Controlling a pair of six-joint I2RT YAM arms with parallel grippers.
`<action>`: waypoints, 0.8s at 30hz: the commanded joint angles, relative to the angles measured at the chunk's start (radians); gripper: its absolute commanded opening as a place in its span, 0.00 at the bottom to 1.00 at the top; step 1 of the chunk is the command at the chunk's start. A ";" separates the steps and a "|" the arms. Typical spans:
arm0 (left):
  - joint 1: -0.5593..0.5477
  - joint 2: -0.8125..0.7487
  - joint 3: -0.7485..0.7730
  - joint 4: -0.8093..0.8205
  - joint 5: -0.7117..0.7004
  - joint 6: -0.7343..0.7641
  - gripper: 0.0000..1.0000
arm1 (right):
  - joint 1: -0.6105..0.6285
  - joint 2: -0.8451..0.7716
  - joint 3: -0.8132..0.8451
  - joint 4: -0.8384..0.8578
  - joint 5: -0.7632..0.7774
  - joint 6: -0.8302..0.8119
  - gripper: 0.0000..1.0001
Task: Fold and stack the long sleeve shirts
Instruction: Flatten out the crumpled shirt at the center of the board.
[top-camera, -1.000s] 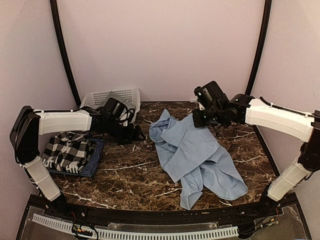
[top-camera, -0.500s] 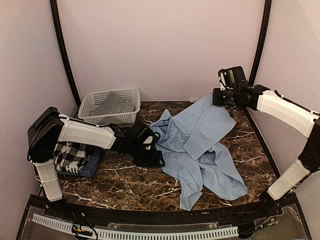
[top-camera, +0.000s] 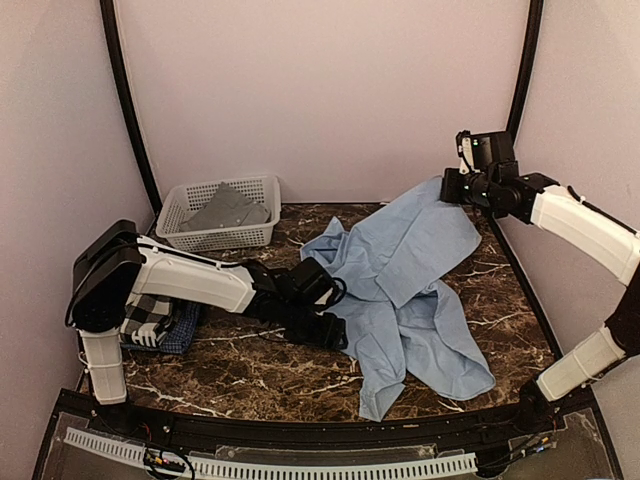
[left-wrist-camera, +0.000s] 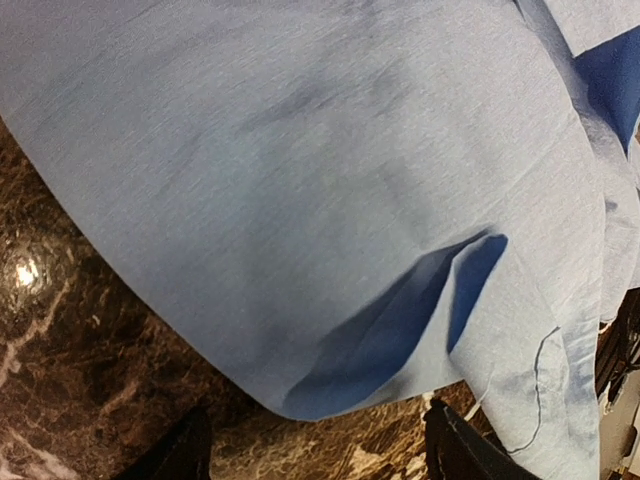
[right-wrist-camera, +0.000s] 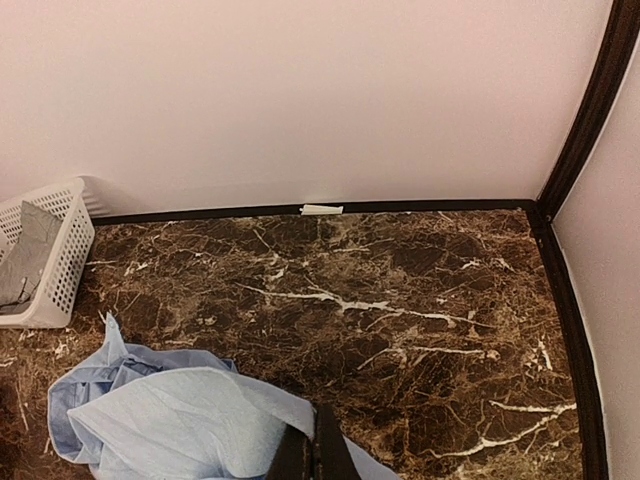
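The light blue shirt (top-camera: 400, 290) lies rumpled on the marble table, its far part lifted toward the back right. My right gripper (top-camera: 448, 188) is shut on that lifted edge; in the right wrist view the closed fingertips (right-wrist-camera: 312, 455) pinch the blue cloth (right-wrist-camera: 170, 420). My left gripper (top-camera: 335, 335) is open, low over the table at the shirt's left edge; in the left wrist view its two fingers (left-wrist-camera: 185, 450) stand apart just short of the cloth's folded edge (left-wrist-camera: 300, 250). A black-and-white checked shirt (top-camera: 150, 318) lies folded on a dark blue one (top-camera: 185, 330) at the left.
A white lattice basket (top-camera: 220, 212) with a grey shirt (top-camera: 228, 210) in it stands at the back left; it also shows in the right wrist view (right-wrist-camera: 50, 250). Pink walls close in the table on three sides.
My right gripper has lifted the shirt's far edge up and back to the right. My left arm has swung from the basket across to the shirt's left edge.
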 joint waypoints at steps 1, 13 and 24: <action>-0.030 0.032 0.066 -0.071 -0.068 0.032 0.72 | -0.039 -0.031 -0.018 0.054 -0.076 -0.004 0.00; -0.060 0.109 0.124 -0.105 -0.129 0.044 0.65 | -0.057 -0.018 -0.029 0.030 -0.115 0.006 0.00; -0.052 0.062 0.119 -0.181 -0.286 0.022 0.01 | -0.069 -0.003 -0.015 -0.001 -0.007 -0.017 0.00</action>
